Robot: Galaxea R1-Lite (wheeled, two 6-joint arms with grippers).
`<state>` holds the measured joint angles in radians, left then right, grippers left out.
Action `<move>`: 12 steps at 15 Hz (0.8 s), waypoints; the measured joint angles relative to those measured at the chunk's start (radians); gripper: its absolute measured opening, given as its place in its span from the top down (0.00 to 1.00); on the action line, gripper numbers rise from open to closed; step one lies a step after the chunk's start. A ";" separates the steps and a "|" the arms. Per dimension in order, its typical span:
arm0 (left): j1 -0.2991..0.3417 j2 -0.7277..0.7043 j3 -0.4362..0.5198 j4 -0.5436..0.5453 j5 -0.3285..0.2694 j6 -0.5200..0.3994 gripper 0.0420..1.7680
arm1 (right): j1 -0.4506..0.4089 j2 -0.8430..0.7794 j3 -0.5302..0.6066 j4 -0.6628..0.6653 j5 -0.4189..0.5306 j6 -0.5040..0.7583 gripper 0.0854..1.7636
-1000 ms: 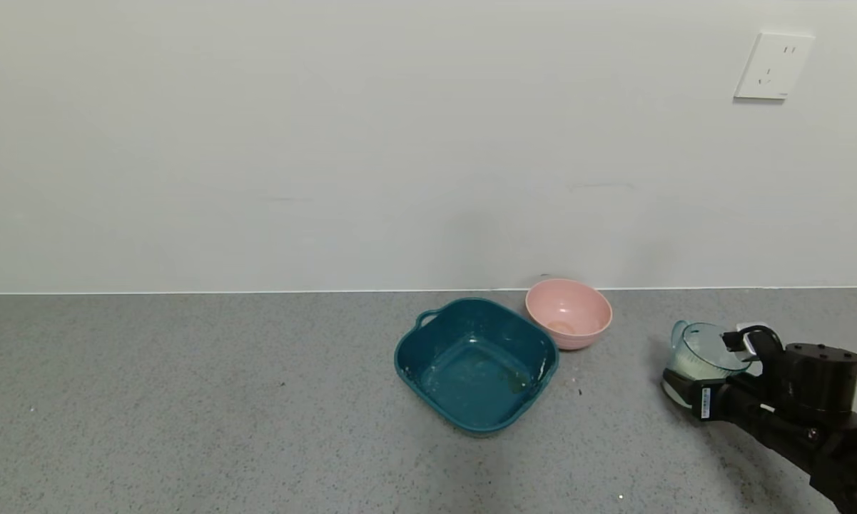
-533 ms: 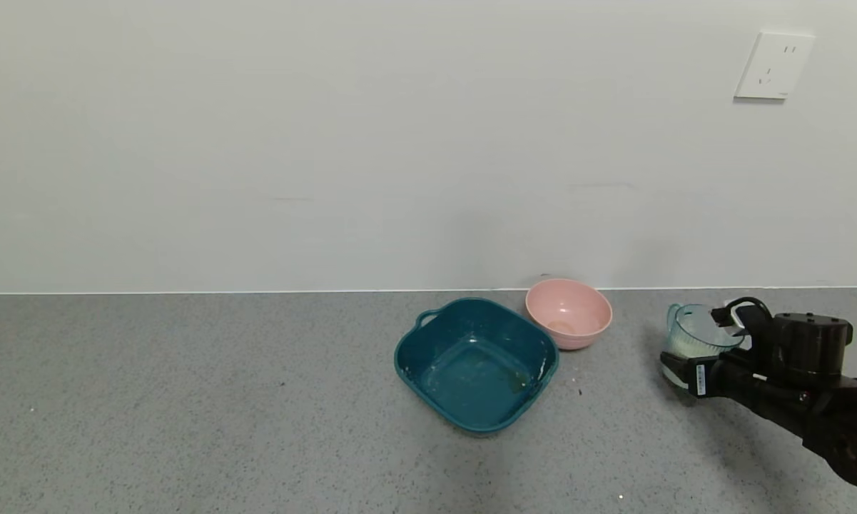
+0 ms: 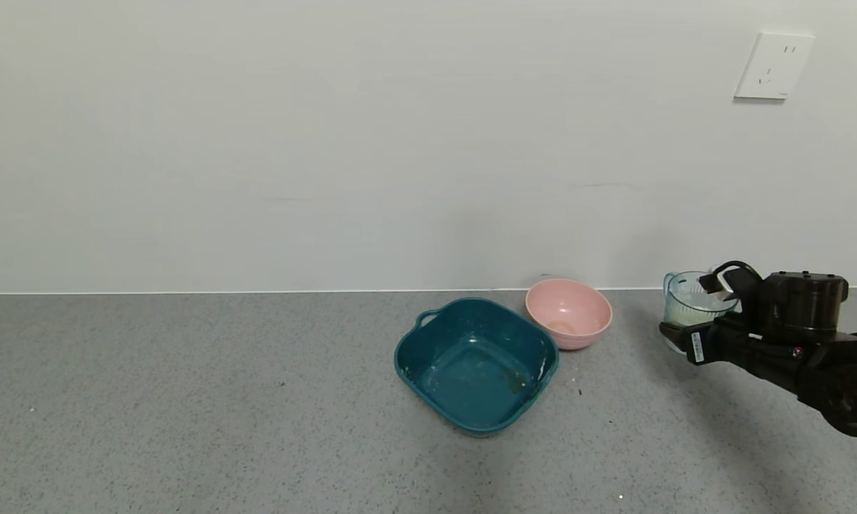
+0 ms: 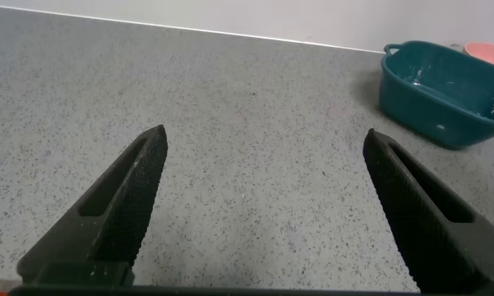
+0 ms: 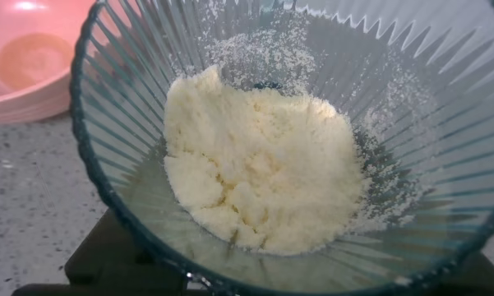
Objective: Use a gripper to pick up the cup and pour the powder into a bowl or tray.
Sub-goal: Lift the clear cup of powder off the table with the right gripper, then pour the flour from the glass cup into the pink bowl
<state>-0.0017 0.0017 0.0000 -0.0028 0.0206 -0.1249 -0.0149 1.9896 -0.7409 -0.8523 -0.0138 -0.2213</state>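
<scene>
My right gripper [image 3: 688, 325] is shut on the clear blue-green ribbed cup [image 3: 692, 298] and holds it upright above the counter, to the right of the pale pink bowl [image 3: 569, 313]. The cup fills the right wrist view [image 5: 115, 148], with a heap of off-white powder [image 5: 259, 177] inside and the pink bowl [image 5: 25, 49] beyond its rim. My left gripper [image 4: 263, 141] is open and empty over bare counter, out of the head view.
A dark teal squarish tray [image 3: 477, 364] with handles sits just left of the pink bowl; it also shows in the left wrist view [image 4: 444, 90]. The grey speckled counter [image 3: 185, 400] ends at a white wall with a socket [image 3: 773, 66].
My right gripper has lifted the cup up off the counter and slightly toward the wall. The bowl and tray have not moved.
</scene>
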 joint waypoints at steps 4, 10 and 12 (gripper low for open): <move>0.000 0.000 0.000 0.000 0.000 0.000 0.03 | 0.009 -0.001 -0.056 0.025 -0.029 -0.121 0.26; 0.000 0.000 0.000 0.000 0.000 0.000 0.03 | 0.059 0.001 -0.126 0.050 -0.126 -0.291 0.26; 0.000 0.000 0.000 0.000 0.000 0.000 0.03 | 0.076 0.001 -0.153 0.079 -0.172 -0.335 0.26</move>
<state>-0.0017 0.0017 0.0000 -0.0023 0.0211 -0.1249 0.0606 1.9906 -0.8938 -0.7736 -0.1862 -0.5566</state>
